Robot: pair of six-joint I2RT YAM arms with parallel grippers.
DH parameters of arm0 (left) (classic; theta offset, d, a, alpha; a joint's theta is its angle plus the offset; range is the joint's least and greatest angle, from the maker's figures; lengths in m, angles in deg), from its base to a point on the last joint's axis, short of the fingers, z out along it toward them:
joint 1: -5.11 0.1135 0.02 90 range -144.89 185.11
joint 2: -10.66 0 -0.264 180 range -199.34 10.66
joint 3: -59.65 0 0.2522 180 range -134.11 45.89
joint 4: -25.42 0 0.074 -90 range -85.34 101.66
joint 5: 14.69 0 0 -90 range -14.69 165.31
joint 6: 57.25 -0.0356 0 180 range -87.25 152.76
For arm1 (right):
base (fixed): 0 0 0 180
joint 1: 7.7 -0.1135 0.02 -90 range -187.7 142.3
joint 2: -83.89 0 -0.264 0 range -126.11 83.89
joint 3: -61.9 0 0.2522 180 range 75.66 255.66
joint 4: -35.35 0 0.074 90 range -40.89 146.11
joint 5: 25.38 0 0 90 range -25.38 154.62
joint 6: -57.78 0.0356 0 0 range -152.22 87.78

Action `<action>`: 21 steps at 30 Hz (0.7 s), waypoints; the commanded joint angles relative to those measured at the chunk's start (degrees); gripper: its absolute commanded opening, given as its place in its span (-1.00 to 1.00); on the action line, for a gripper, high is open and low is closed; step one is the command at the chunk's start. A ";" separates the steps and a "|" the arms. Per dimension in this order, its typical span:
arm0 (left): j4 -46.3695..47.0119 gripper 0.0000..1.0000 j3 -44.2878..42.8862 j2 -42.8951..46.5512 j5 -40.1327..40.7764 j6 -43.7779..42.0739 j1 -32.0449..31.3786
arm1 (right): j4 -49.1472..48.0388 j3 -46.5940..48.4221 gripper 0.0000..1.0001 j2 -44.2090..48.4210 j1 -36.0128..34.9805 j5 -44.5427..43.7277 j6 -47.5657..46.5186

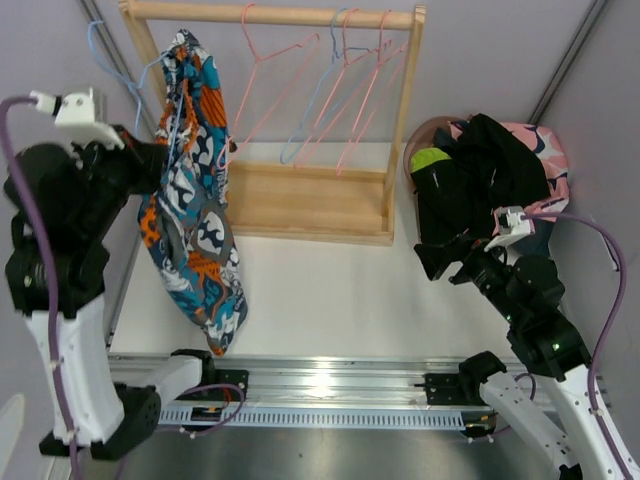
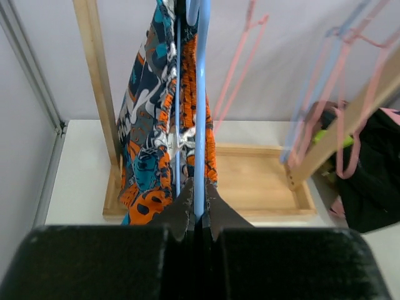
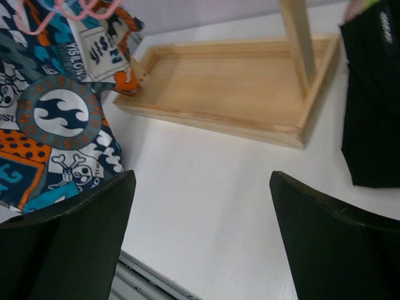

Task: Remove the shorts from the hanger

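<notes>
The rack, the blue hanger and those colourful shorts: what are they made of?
The rack looks like pale, matte wood, with faint grain showing on its tray. The blue hanger seems to be thin plastic or coated wire, since it is smooth and slightly glossy. The colourful shorts look like soft printed fabric, hanging in limp folds.

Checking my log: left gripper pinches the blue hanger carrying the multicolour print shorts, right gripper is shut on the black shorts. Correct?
Only the right gripper is wrong: it is open and empty in the right wrist view. The left gripper does pinch the blue hanger with the multicolour print shorts.
</notes>
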 commanded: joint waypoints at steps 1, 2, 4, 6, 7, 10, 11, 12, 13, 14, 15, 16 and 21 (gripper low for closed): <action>1.89 -1.00 4.41 7.04 -5.13 0.81 -0.53 | -7.11 4.37 0.93 -3.71 -0.58 9.36 -2.52; 2.92 -1.00 7.23 11.06 -5.05 1.59 -1.40 | -7.63 5.86 0.94 -4.68 -0.75 10.61 -2.87; 4.86 -1.00 16.94 14.95 -7.50 3.17 -1.41 | -8.60 7.45 0.95 -7.57 -1.37 13.33 -3.83; 4.26 -1.00 20.86 19.00 -9.35 2.83 -1.41 | -9.48 9.21 0.98 -9.16 -2.77 14.04 -4.19; 3.73 -1.00 25.75 20.31 -9.01 2.65 -1.41 | -9.92 9.65 0.99 -10.30 -3.47 14.05 -4.71; 3.64 -1.00 31.66 25.77 -10.05 3.00 -2.19 | -10.89 11.40 0.99 -11.80 -6.64 13.78 -6.38; 3.81 -1.00 32.91 27.60 -11.54 3.00 -4.29 | -10.72 12.63 0.99 -13.11 -7.43 13.43 -7.00; 3.90 -1.00 34.49 28.67 -13.47 3.09 -4.92 | -10.11 13.42 0.99 -13.82 -9.00 12.91 -7.44; 5.29 -1.00 36.85 29.89 -16.44 3.44 -5.80 | -9.67 14.13 0.98 -14.52 -9.80 12.64 -8.14; 5.92 -1.00 37.92 30.95 -18.47 3.36 -8.07 | -9.05 14.83 0.99 -15.92 -10.42 12.12 -9.02; 6.01 -1.00 38.71 32.01 -20.67 2.92 -8.79 | -8.96 16.05 0.99 -16.46 -11.21 11.07 -9.37; 5.92 -1.00 40.72 32.36 -22.52 2.48 -9.49 | -8.78 16.59 0.99 -16.90 -12.43 10.80 -9.73; 4.87 -1.00 41.80 32.02 -29.56 1.77 -14.06 | -8.52 18.88 0.99 -18.74 -14.64 9.04 -10.70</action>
